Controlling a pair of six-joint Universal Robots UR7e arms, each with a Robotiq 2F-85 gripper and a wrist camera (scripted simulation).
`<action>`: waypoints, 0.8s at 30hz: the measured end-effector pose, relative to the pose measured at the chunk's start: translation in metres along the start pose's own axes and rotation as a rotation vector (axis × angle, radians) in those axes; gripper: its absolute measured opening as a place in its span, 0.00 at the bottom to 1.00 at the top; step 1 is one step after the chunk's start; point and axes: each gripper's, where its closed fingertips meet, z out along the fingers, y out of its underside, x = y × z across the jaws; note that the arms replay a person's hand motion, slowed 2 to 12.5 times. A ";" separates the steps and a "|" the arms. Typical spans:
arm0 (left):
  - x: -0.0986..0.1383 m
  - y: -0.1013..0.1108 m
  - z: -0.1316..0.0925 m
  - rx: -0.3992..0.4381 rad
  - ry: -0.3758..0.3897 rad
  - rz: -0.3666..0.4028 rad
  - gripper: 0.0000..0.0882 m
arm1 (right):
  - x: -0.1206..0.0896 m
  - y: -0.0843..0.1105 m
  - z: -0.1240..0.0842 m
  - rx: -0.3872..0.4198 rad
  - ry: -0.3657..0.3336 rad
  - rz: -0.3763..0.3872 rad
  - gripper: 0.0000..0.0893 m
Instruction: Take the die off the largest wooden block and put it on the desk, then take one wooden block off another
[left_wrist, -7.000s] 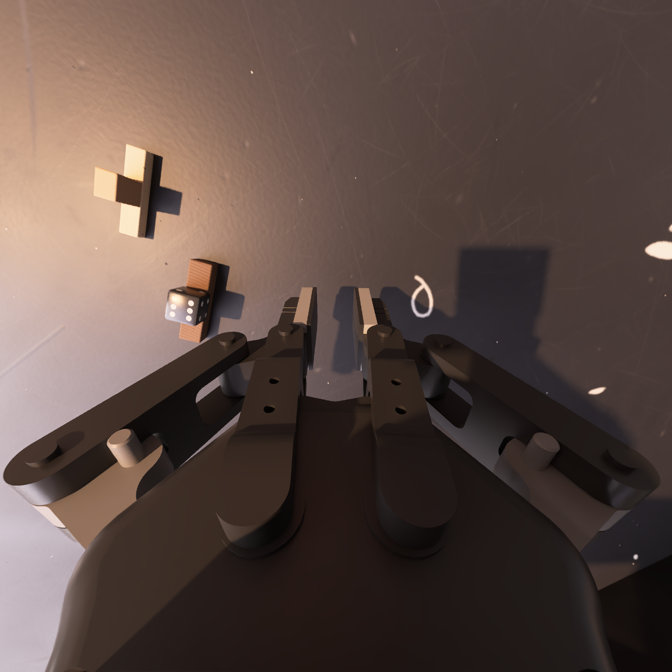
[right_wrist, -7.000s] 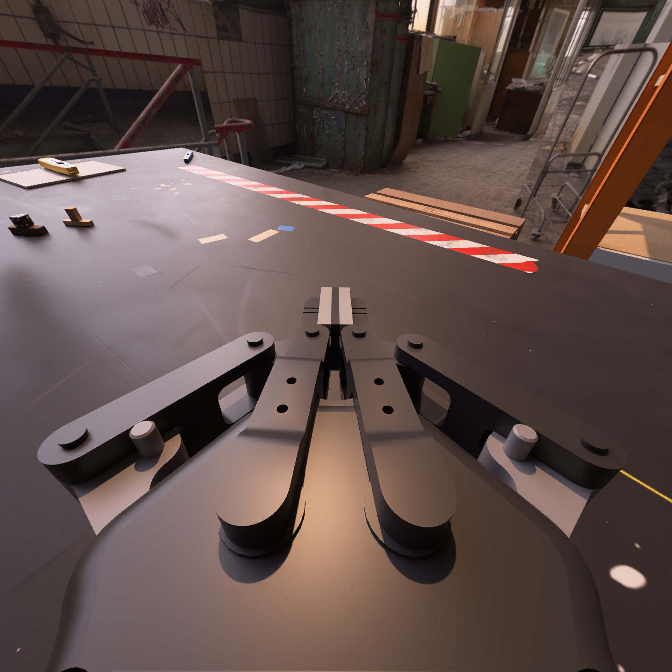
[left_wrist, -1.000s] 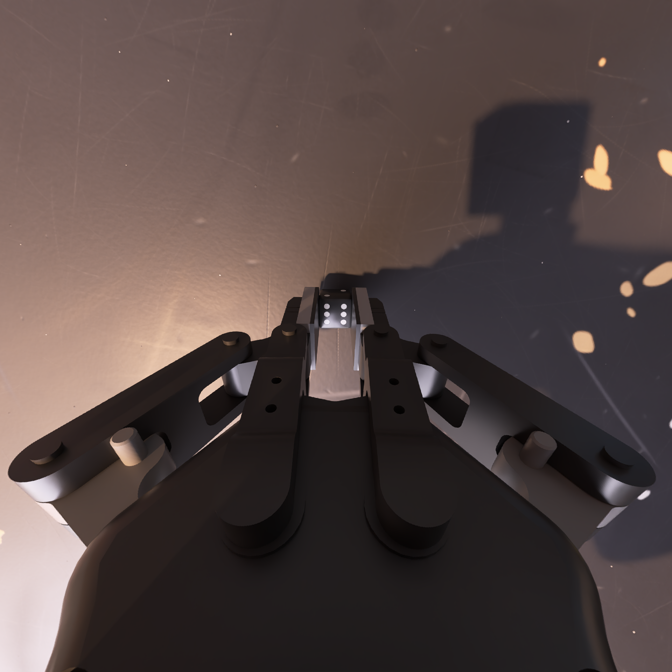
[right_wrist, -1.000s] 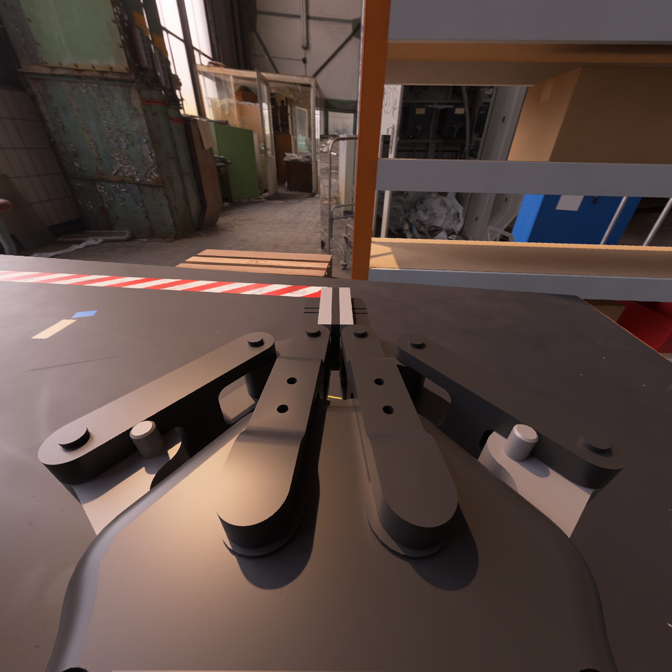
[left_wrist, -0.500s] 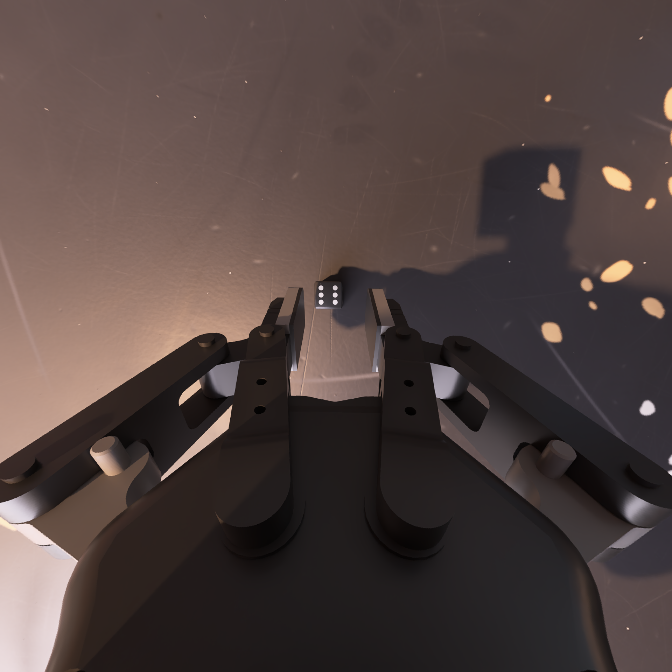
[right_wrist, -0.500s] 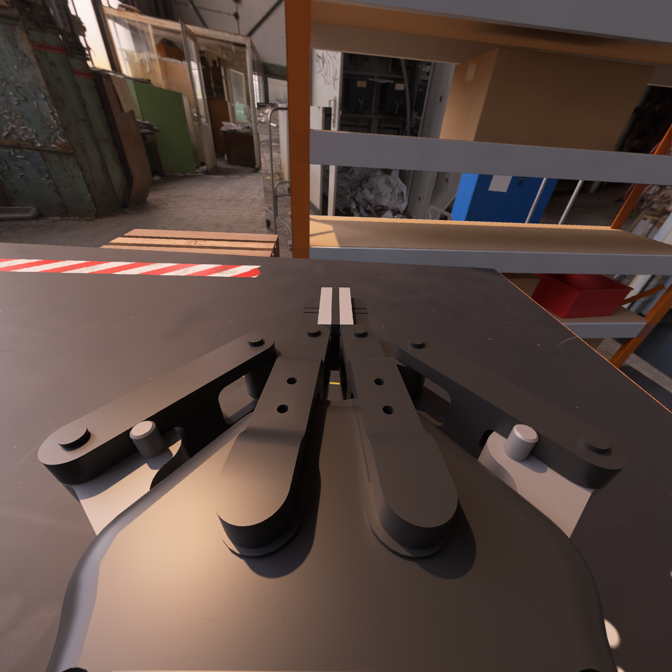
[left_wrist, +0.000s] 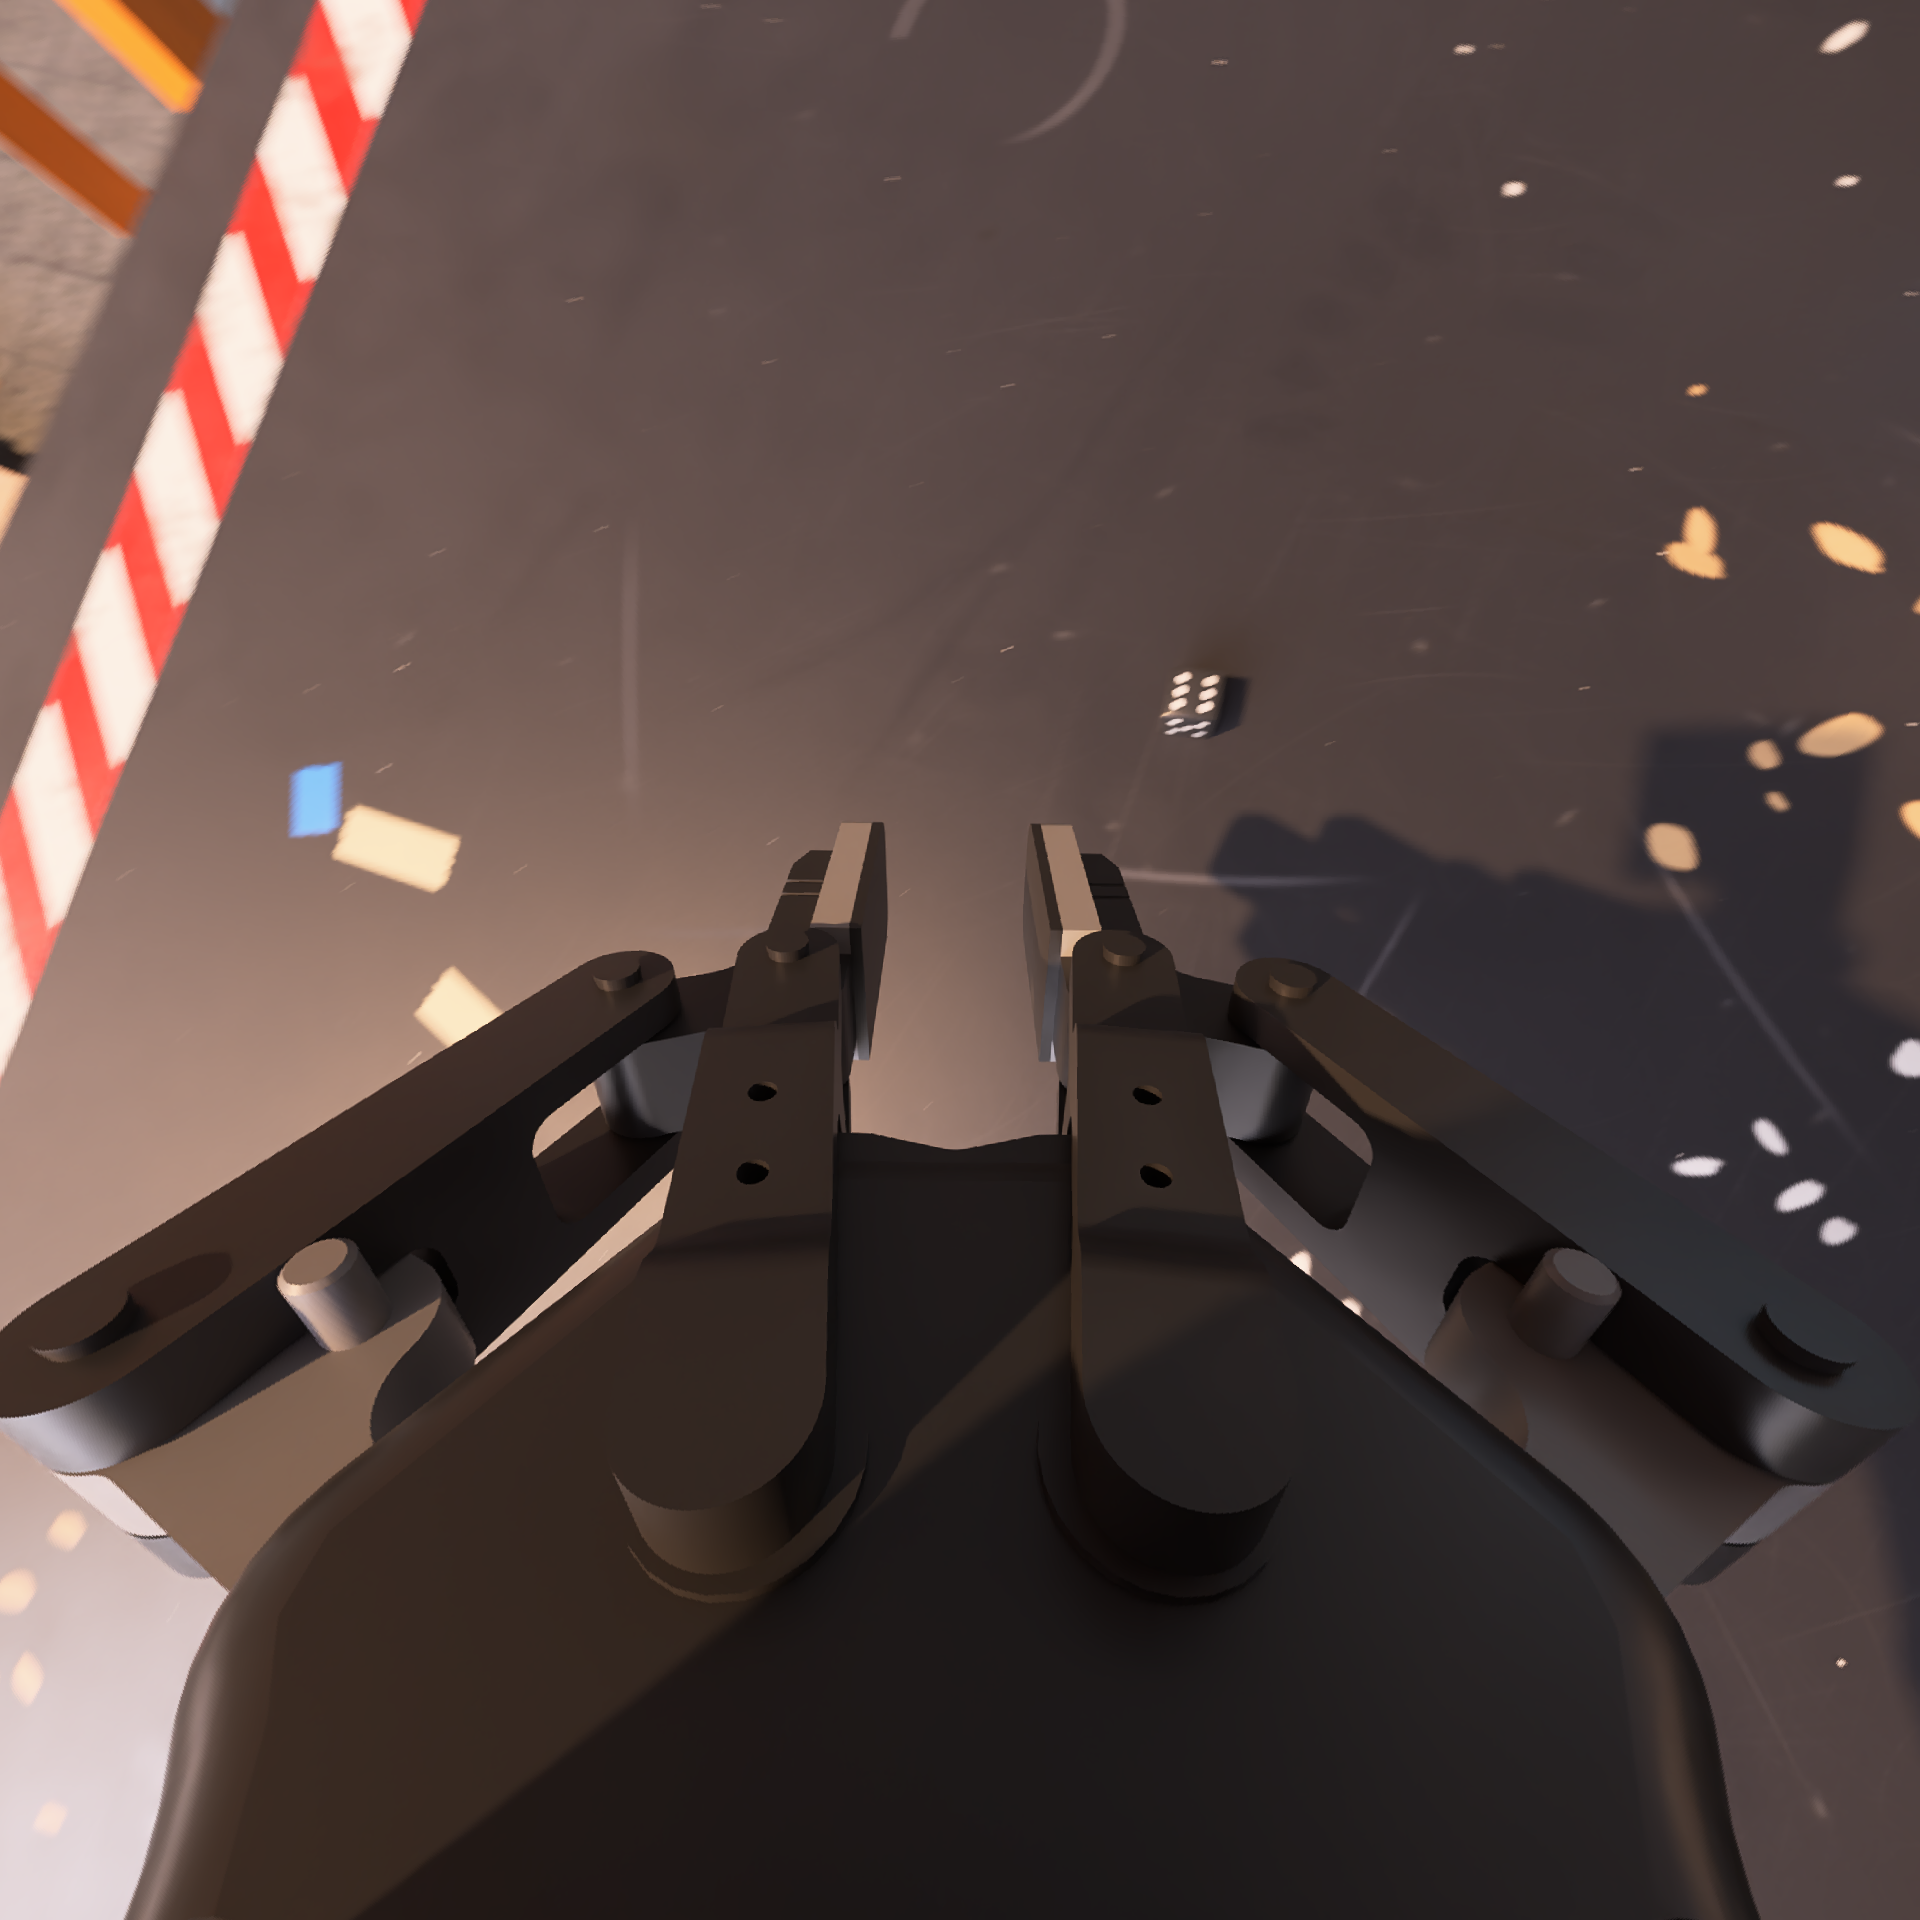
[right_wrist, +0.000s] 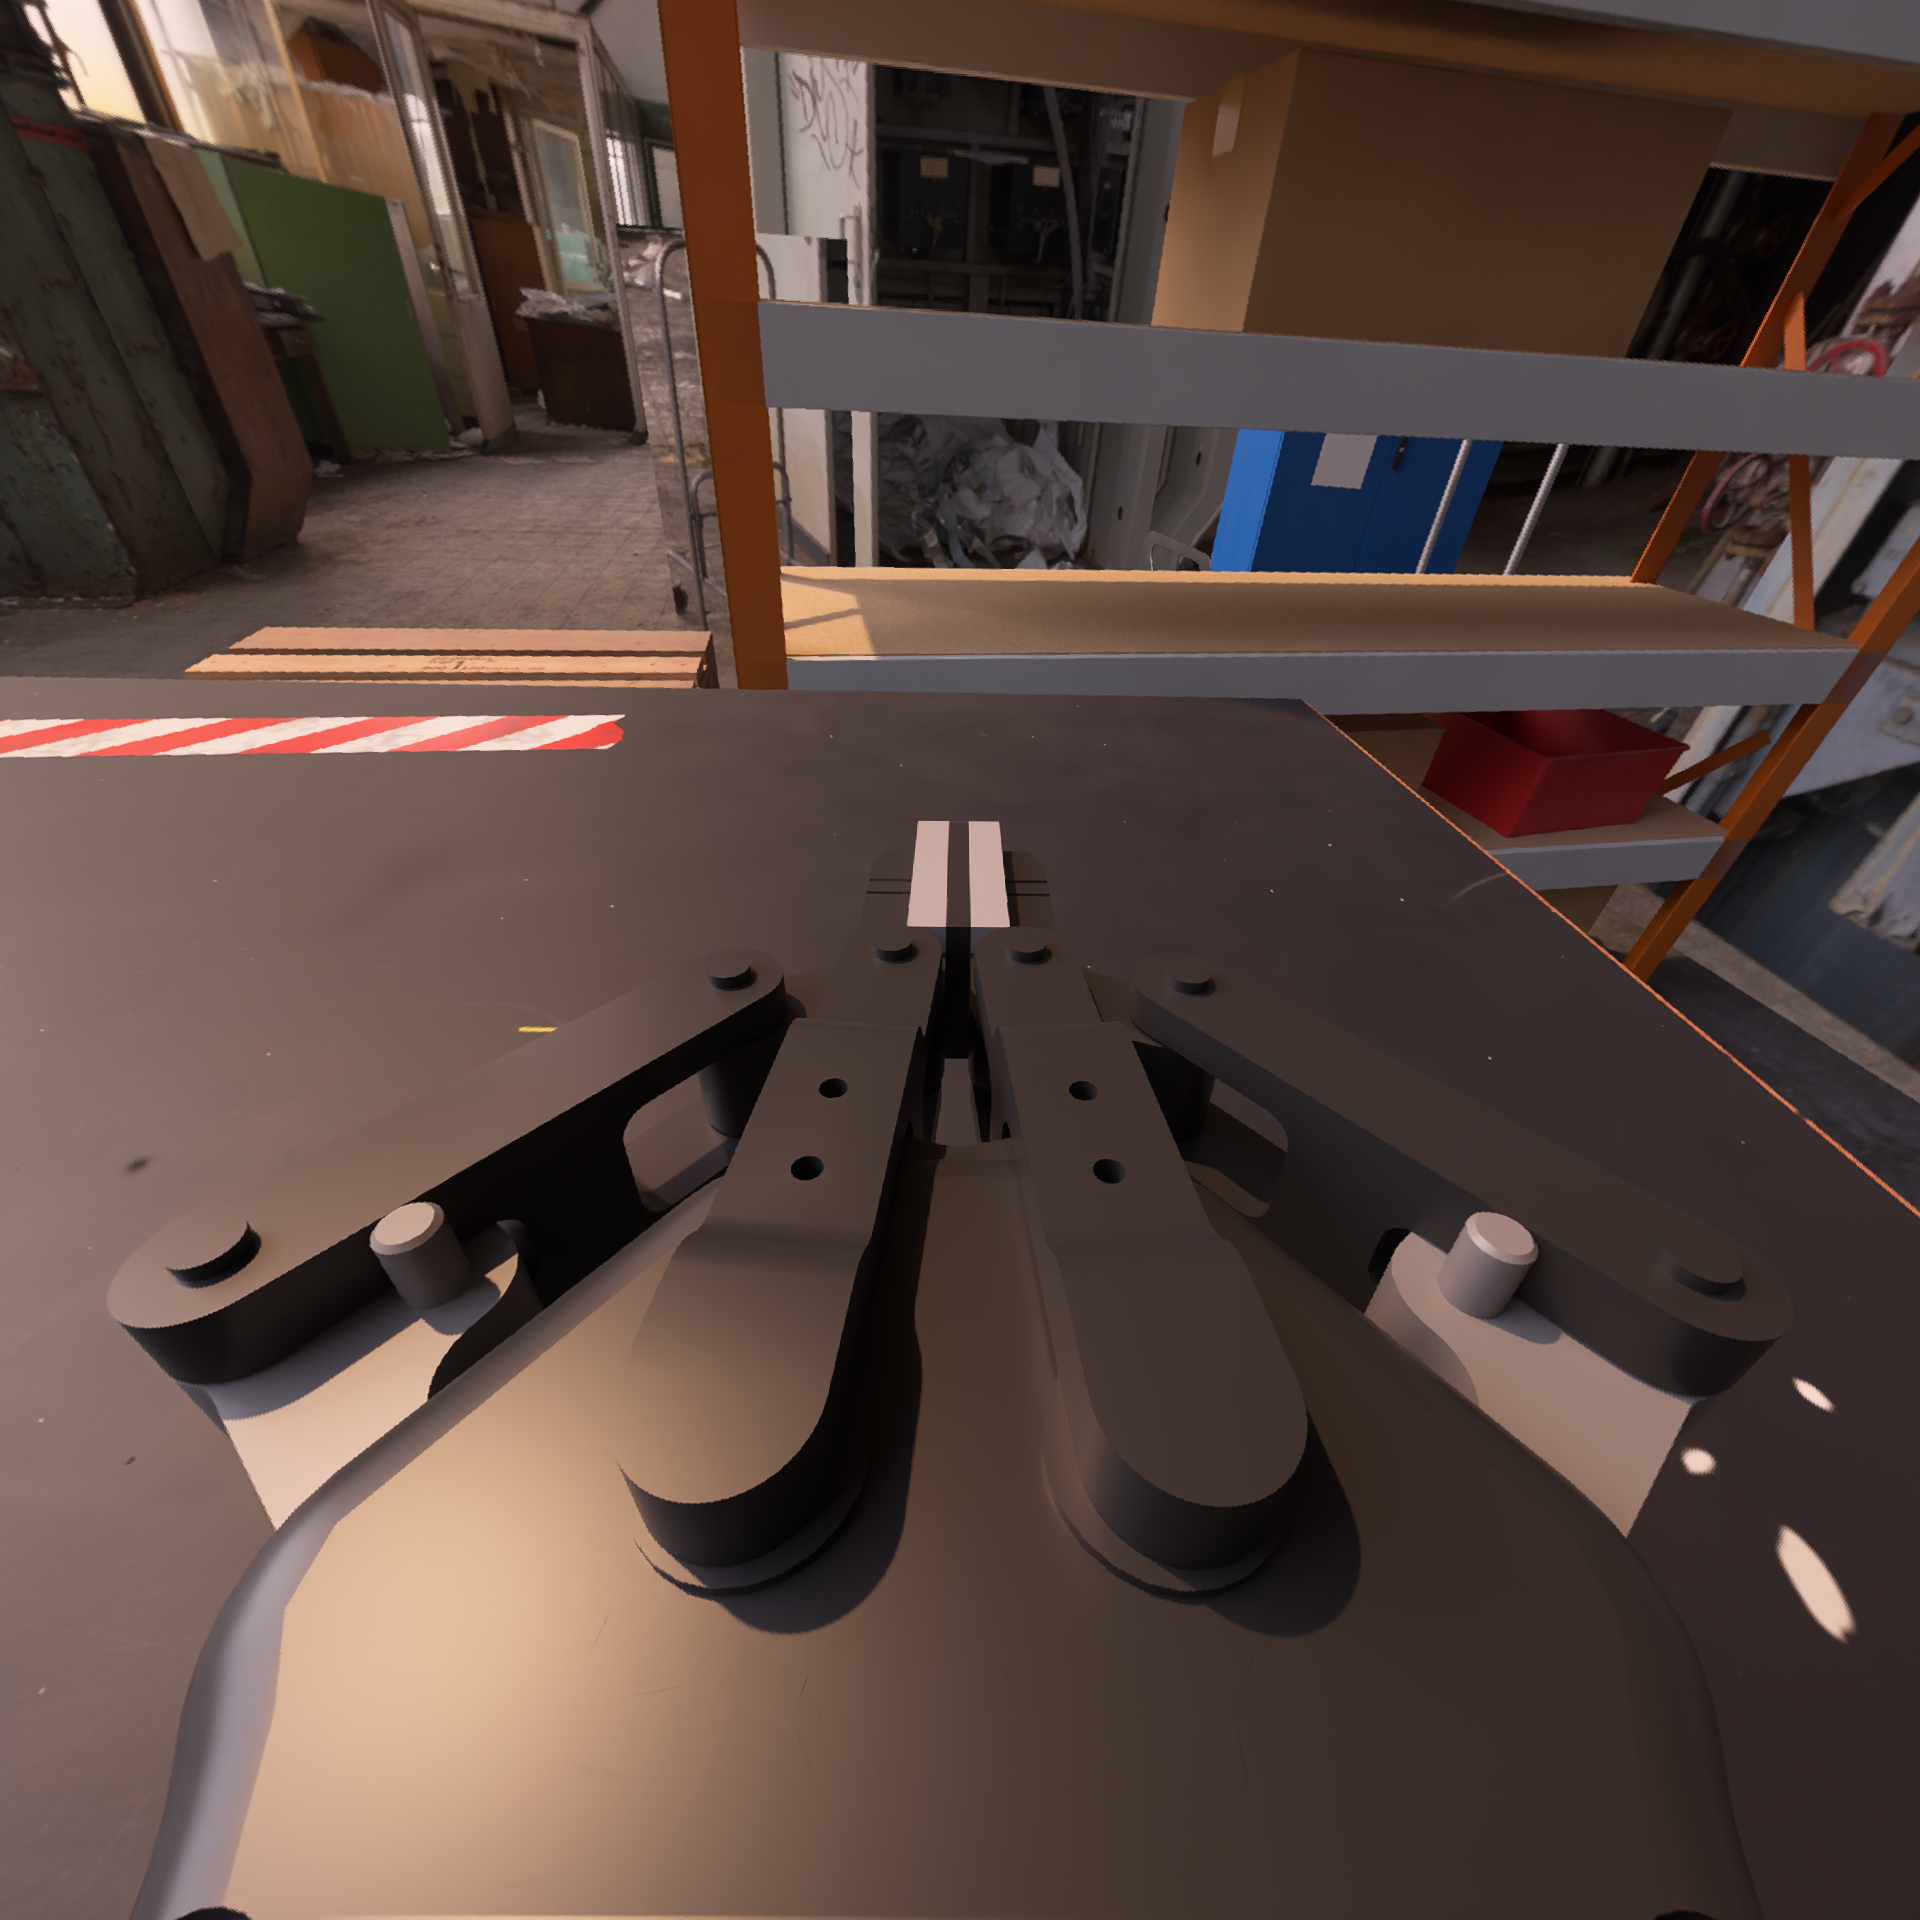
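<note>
Black die (left_wrist: 1201, 704) (one) lies on desk (left_wrist: 935, 416), alone.

The die (left_wrist: 1200, 704), pinched between the left gripper (left_wrist: 956, 878) fingers earlier, now lies free on the desk (left_wrist: 935, 416), up and to the right of the parted, empty jaws. That gripper seems to have risen and swung, bringing a red-and-white stripe (left_wrist: 156, 499) into view. The right wrist view has panned from the desk towards the shelving (right_wrist: 1299, 623).
</note>
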 end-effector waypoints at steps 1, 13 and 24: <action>-0.009 0.004 -0.009 0.003 -0.029 -0.014 0.27 | 0.002 0.001 0.000 -0.002 0.002 0.001 0.00; -0.122 0.101 -0.112 -0.075 -0.334 -0.195 0.16 | 0.007 0.005 0.000 -0.017 -0.009 0.005 0.00; -0.159 0.213 -0.120 -0.312 -0.312 -0.177 0.17 | -0.003 0.005 0.000 -0.017 -0.040 -0.022 0.00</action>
